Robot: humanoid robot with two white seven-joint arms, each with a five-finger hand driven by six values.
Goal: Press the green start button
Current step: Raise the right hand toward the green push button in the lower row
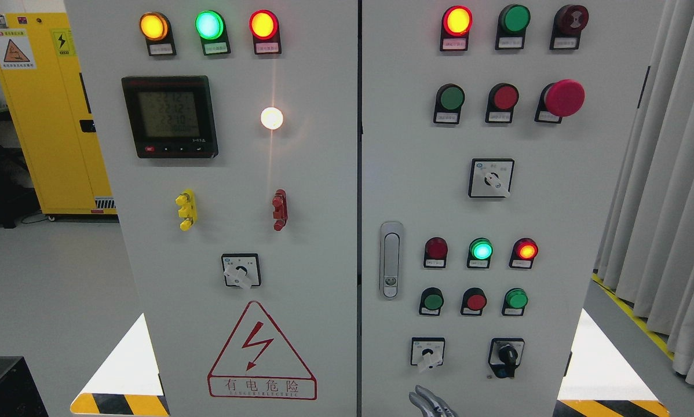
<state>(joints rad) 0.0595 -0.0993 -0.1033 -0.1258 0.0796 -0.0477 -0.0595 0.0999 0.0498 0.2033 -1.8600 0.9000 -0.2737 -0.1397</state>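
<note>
A grey control cabinet (324, 191) fills the head view. Its right door carries three green push buttons: one in the upper row (451, 98), and two in the lower row at the left (433, 301) and at the right (516, 299). Their labels are too small to read. My right hand (431, 403) shows only as grey fingertips at the bottom edge, below the lower buttons and just under a white rotary switch (427, 352). Its fingers are stretched out, hold nothing and touch no button. My left hand is out of view.
Red buttons (475, 301) (505, 97) sit beside the green ones, and a red mushroom stop (563, 98) is at the upper right. A lit green lamp (481, 250) is above the lower row. A door handle (390, 259), a black key switch (506, 356), a yellow cabinet (51, 116) and curtains (665, 191) also show.
</note>
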